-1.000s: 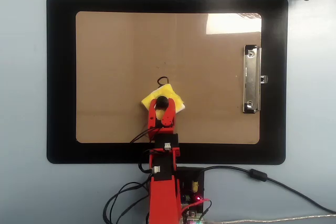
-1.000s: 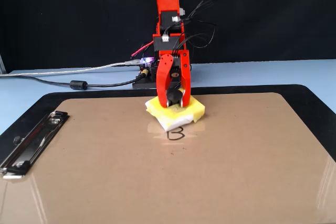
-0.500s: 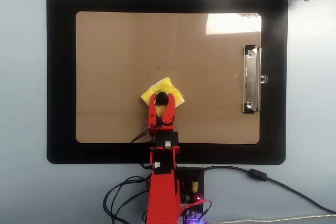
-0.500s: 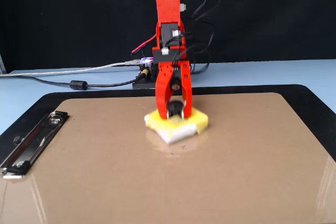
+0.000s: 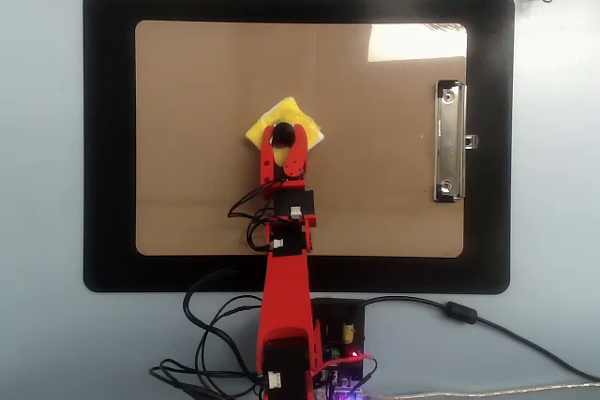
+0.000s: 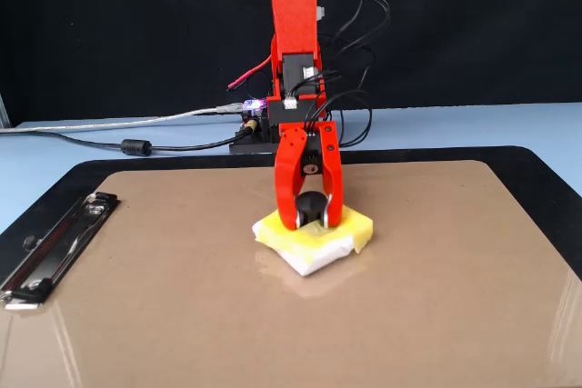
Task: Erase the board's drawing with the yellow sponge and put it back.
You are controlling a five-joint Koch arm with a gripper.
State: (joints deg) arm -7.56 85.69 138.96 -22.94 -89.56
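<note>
A pale blue table (image 5: 42,138) fills the overhead view, and a large black mat (image 5: 108,138) with rounded corners lies flat on it. Behind the table in the fixed view hangs a plain black backdrop (image 6: 109,34), dark from edge to edge. Bright light from above throws a white glare patch near the mat's far side in the overhead view.

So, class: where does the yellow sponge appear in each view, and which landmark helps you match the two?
Overhead view: the sponge lies on the board, left of centre, at the gripper tip.
Fixed view: the sponge sits mid-board, just right of centre, under the gripper.
Shared landmark: the metal clip, right edge overhead, lower left in the fixed view.
</note>
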